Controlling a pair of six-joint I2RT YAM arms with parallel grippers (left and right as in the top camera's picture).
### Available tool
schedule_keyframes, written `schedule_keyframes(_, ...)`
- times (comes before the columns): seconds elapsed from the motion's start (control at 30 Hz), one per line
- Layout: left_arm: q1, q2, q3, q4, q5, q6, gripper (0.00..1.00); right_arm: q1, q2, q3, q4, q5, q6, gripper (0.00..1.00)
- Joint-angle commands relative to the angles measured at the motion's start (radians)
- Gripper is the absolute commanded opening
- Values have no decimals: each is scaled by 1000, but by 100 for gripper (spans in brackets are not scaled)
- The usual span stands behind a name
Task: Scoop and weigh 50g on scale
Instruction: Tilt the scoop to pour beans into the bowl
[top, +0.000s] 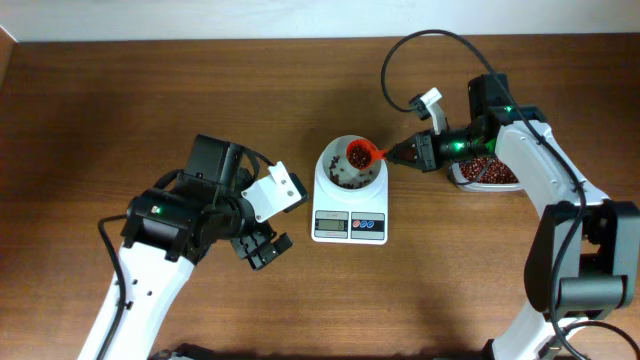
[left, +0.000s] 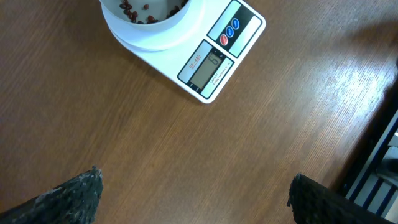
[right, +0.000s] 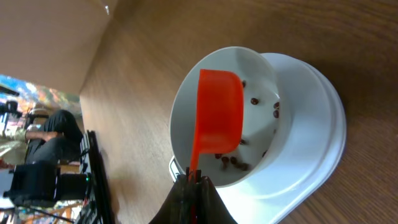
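Few beans (right: 233, 160) in the bowl (right: 261, 68); right gripper (right: 191, 180) clamps the scoop (right: 219, 112) above it to pour, left gripper (left: 196, 190) gaping, idle.

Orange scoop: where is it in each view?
Overhead: orange scoop at center, over the white bowl's upper right part.
Left wrist: not in it.
Right wrist: center, over the bowl's inside, handle pointing down.
Shared landmark: the white bowl, top left in left wrist, center right in right wrist.
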Motion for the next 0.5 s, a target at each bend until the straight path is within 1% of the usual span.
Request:
schedule_keyframes(0.0, 5, -4, 9, 2, -1, 16, 99, 15, 9, 7, 29, 16, 68, 4)
schedule_keyframes(0.03, 5, -4, 9, 1, -1, 16, 99, 18, 9, 7, 2, -77, -39, 4)
schedule_keyframes(0.07, 5, -4, 9, 2, -1, 16, 99, 19, 9, 7, 33, 42, 74, 4)
schedule_keyframes(0.1, 5, -4, 9, 2, -1, 16, 99, 19, 9, 7, 24, 24, 63, 4)
schedule_keyframes(0.13, 5, -4, 9, 2, -1, 16, 99, 19, 8, 7, -1, -76, -58, 4)
schedule_keyframes(0.17, 5, -4, 9, 2, -1, 16, 99, 19, 9, 7, 29, 42, 84, 4)
schedule_keyframes(0.2, 5, -4, 9, 2, -1, 16, 99, 21, 9, 7, 11, -63, -8, 4)
schedule_keyframes(0.23, 5, -4, 9, 2, -1, 16, 99, 20, 9, 7, 34, -46, 20, 4)
schedule_keyframes(0.27, 5, -4, 9, 2, -1, 16, 99, 21, 9, 7, 37, 0, 92, 4)
schedule_keyframes(0.3, 5, -4, 9, 2, -1, 16, 99, 21, 9, 7, 14, -91, -26, 4)
schedule_keyframes(0.33, 5, -4, 9, 1, -1, 16, 99, 21, 9, 7, 33, 7, 62, 4)
schedule_keyframes(0.37, 5, -4, 9, 2, -1, 16, 99, 22, 9, 7, 14, -10, 36, 4)
schedule_keyframes(0.4, 5, -4, 9, 2, -1, 16, 99, 25, 9, 7, 17, 19, 39, 4)
schedule_keyframes(0.43, 5, -4, 9, 2, -1, 16, 99, 26, 9, 7, 26, 95, 134, 4)
schedule_keyframes(0.47, 5, -4, 9, 2, -1, 16, 99, 27, 8, 7, -6, -65, -30, 4)
